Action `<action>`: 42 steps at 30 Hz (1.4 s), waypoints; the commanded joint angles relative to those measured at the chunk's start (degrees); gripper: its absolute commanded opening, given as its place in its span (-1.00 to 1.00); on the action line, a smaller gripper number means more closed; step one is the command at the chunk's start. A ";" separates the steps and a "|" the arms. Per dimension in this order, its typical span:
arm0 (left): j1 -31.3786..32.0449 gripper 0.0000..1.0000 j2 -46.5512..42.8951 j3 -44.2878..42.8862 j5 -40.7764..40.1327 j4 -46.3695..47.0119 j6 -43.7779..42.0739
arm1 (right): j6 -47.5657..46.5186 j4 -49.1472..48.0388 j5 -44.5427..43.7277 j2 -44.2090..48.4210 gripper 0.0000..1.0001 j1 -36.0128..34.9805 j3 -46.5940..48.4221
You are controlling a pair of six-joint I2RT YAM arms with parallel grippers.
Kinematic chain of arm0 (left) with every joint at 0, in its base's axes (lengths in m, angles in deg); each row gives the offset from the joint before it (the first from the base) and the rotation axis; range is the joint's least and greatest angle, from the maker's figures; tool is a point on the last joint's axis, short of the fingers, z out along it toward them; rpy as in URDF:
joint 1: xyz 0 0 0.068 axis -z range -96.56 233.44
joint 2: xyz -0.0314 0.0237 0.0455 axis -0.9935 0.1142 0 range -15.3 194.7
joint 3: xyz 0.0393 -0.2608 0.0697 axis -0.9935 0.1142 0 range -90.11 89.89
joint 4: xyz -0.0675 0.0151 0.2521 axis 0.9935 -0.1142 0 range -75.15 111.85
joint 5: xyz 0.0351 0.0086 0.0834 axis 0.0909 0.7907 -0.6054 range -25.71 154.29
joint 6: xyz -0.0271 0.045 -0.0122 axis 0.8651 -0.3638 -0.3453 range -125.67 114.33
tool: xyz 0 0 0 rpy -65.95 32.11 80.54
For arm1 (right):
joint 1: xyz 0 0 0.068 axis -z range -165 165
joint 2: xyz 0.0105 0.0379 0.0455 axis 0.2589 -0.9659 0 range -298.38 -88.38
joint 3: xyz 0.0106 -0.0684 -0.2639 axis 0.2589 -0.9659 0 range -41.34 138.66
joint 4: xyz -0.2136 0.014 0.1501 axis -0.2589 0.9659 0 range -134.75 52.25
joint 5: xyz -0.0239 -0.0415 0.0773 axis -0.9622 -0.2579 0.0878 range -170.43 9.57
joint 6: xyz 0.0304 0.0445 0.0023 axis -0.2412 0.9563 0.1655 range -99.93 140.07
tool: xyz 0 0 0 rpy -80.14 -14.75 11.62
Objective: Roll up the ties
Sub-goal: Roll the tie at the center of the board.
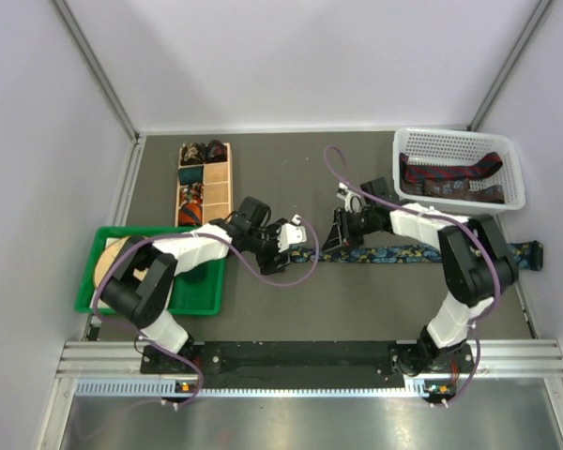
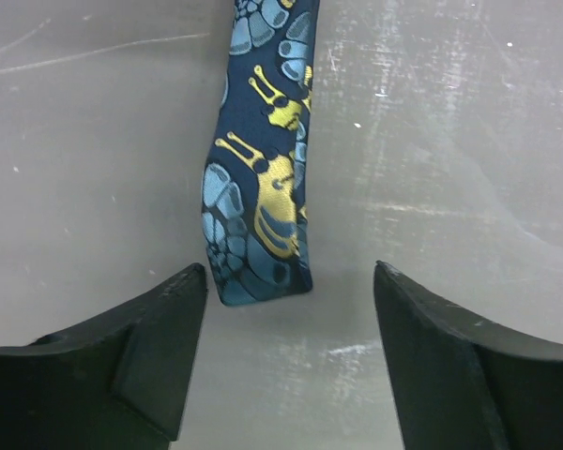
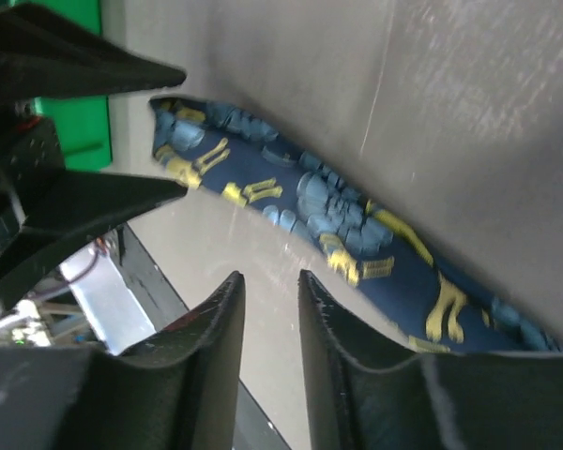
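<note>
A dark blue tie [image 1: 403,253] with light blue and yellow print lies flat across the table, running left to right. Its narrow end [image 2: 258,216] lies just beyond and between the fingertips of my left gripper [image 2: 291,277], whose jaws stand wide open and touch nothing. My right gripper [image 1: 341,234] hovers a little further along the tie. In the right wrist view its jaws [image 3: 269,277] are nearly together with a thin gap, bare table showing through. The tie [image 3: 357,225] passes just beside its right finger. My left gripper [image 1: 298,239] faces it from the left.
A white basket [image 1: 450,133] at the back right holds red and navy ties [image 1: 450,178]. A wooden compartment box [image 1: 227,178] at the back left holds rolled ties [image 1: 199,152]. A green tray [image 1: 197,291] with a wooden disc [image 1: 108,258] sits near left.
</note>
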 commanded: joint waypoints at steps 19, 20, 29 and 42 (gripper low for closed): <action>-0.87 0.07 3.00 -5.26 6.74 -3.40 -8.47 | 6.60 -4.89 -3.78 -13.60 -0.54 -6.98 8.24; -0.87 0.07 3.52 -5.35 6.48 -3.40 -8.29 | 6.69 -4.98 -4.48 -13.60 -0.54 -7.07 7.97; 0.36 -0.13 4.94 -7.37 3.06 -2.78 -5.83 | 5.98 -4.10 -5.54 -15.00 -0.60 -7.07 9.46; 6.60 -0.38 5.28 -13.52 3.32 -2.08 -2.93 | 5.72 -3.48 -5.19 -14.48 -0.81 -7.07 8.85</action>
